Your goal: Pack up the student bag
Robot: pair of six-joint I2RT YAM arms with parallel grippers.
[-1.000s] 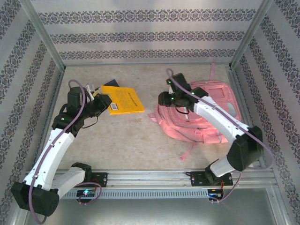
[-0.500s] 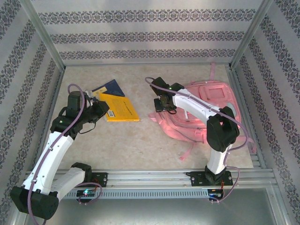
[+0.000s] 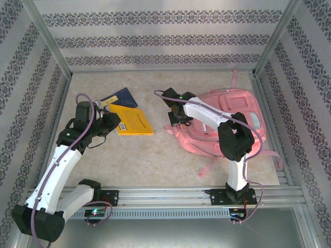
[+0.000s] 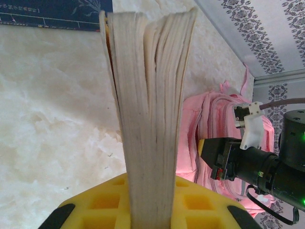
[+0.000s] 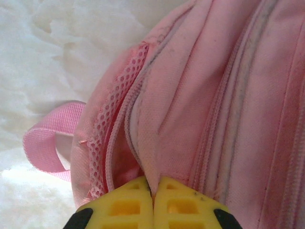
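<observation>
Count: 2 books, 1 bag, 2 claws. Left gripper [image 3: 111, 123] pinches the yellow book [image 3: 135, 121]; the blue book [image 3: 120, 96] lies just beyond it. Right gripper [image 5: 153, 202] is pressed together on a fabric fold of the student bag [image 5: 200, 95], which lies directly beneath it.

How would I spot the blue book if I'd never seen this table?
Start at the big pink student bag on the right of the table, then look across to the left side. Two books are there, and the blue book is the farther one, peeking out behind the yellow book. It's dark navy, not bright yellow.
</observation>
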